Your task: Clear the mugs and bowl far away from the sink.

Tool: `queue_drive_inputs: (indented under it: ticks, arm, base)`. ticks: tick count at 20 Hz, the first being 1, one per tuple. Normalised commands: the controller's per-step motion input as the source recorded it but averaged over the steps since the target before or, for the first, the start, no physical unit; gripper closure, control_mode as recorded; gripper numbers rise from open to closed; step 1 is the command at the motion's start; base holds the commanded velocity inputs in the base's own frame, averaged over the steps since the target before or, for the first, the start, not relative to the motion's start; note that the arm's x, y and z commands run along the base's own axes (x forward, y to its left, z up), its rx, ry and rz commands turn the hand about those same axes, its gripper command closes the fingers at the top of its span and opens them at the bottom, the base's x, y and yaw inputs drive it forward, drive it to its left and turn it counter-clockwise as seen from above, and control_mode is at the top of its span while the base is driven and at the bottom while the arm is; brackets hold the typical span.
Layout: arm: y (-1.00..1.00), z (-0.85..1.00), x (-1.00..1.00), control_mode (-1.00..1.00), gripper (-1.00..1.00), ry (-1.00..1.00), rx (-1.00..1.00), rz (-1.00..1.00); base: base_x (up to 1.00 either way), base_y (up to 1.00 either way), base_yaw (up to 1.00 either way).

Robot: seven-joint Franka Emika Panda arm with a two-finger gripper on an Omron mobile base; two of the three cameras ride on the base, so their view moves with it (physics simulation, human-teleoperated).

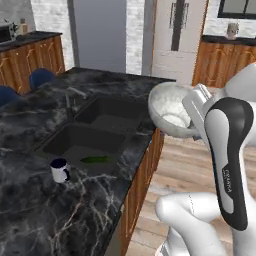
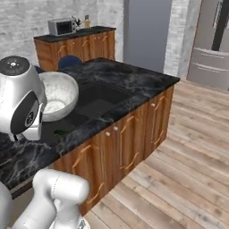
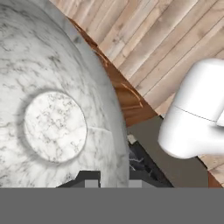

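Note:
A white marble bowl hangs tilted in the air over the counter's front edge, to the right of the black double sink. My gripper is shut on the bowl's rim, one fingertip inside and one outside. From the right base view, the bowl shows its open side next to my white hand. A white mug with a navy inside stands upright on the dark marble counter, just in front of the sink's near basin.
A green item lies in the near basin. The slim faucet rises at the sink's left edge. Blue chairs stand beyond the island. Wooden floor opens to the right of the cabinet fronts.

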Motion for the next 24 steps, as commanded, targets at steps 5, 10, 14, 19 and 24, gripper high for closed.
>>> queue_drive_inputs:
  ticks: [5,10,14,19,24]
  arm:
    - [0.0,0.0,0.0,1.0,1.0,0.0,0.0,0.0]
    - [0.0,0.0,0.0,1.0,1.0,0.0,0.0,0.0]
    - [0.0,0.0,0.0,1.0,1.0,0.0,0.0,0.0]
    - [0.0,0.0,0.0,1.0,1.0,0.0,0.0,0.0]
    - [0.0,0.0,0.0,1.0,1.0,0.0,0.0,0.0]
  base:
    - [0.0,0.0,-1.0]
    - [0.03,0.0,-0.99]
    - [0.87,0.47,-0.68]
    - [1.0,0.89,-0.47]
    - [1.0,0.8,-0.32]
